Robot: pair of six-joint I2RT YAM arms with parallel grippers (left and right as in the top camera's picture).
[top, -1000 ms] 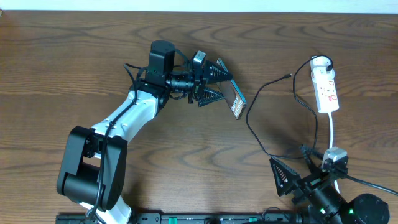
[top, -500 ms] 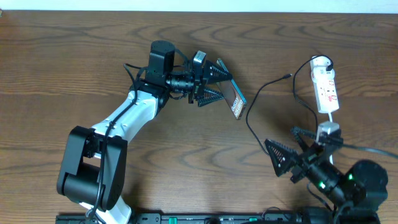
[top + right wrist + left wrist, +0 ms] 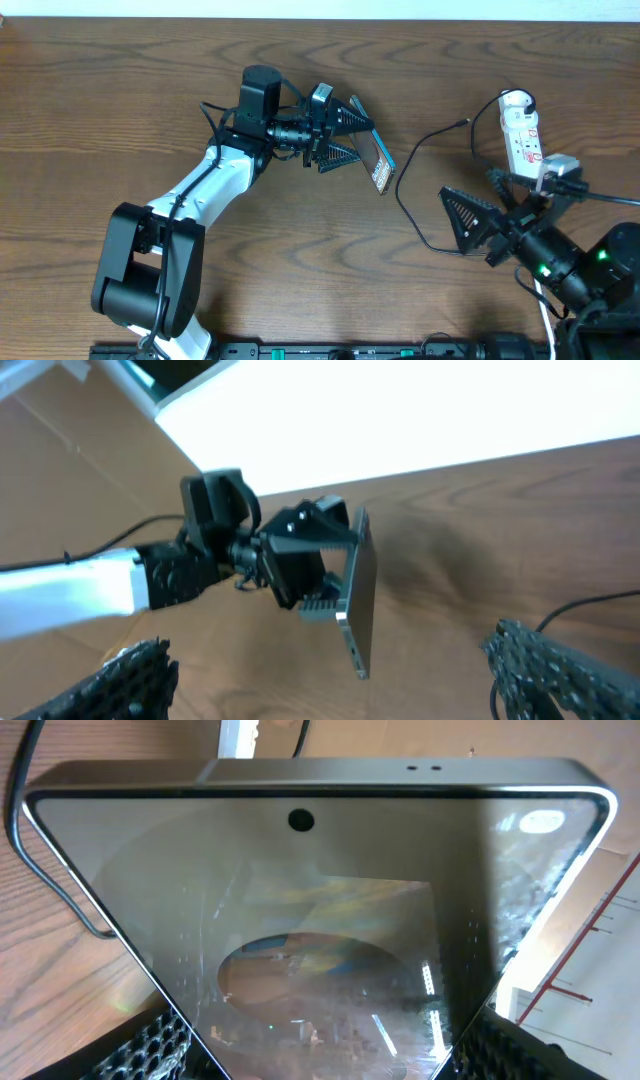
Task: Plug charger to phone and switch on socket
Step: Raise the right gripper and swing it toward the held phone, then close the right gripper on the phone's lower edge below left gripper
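left gripper [image 3: 352,135] clenched on the slim brownish-gold rectangular smartphone [image 3: 380,168], stood on edge at 1 o'clock of wooden table [image 3: 150,90] centre (likely presenting it for plugging); right gripper [image 3: 495,205] spread wide, empty, thin black charger cable [image 3: 408,160] tip at its 11 o'clock, white power strip [image 3: 522,135] at its 1 o'clock.

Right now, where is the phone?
In the overhead view the phone is near the middle of the table, clamped in the left gripper, left of the charger.

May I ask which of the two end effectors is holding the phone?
The left end effector, clamped on the phone; the right end effector is open and empty.
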